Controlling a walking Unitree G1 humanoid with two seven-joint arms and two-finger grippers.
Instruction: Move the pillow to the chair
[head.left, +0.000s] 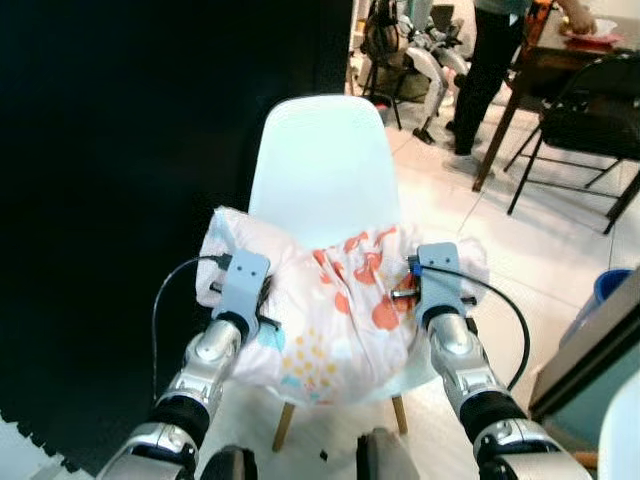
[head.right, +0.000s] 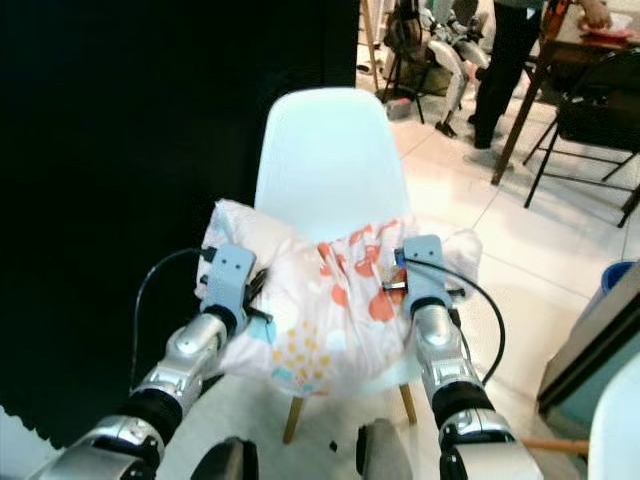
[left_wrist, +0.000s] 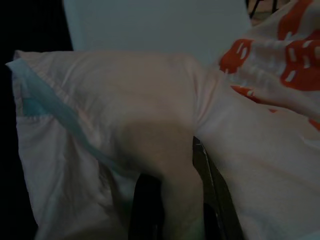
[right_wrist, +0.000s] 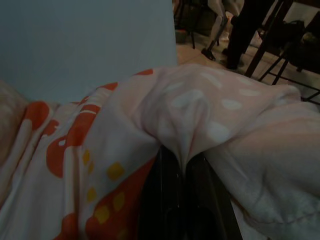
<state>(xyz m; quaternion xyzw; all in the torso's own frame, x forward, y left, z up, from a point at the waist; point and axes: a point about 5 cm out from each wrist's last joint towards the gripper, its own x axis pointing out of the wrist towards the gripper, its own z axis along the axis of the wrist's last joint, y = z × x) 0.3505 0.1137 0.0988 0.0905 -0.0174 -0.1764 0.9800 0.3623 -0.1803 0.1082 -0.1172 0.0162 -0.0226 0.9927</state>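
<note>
A tiled room with a wooden table (head.left: 540, 60), folding chairs (head.left: 590, 110) and a standing person (head.left: 490, 60).

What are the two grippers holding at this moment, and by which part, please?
Both hold the pillow over the chair: the left gripper pinches a fold near its left end, the right gripper a fold near its right end.

White tiled floor (head.left: 560, 250); black curtain (head.left: 120, 150) left; dark wooden table (head.left: 545, 60), black folding chair (head.left: 590, 120) right.
</note>
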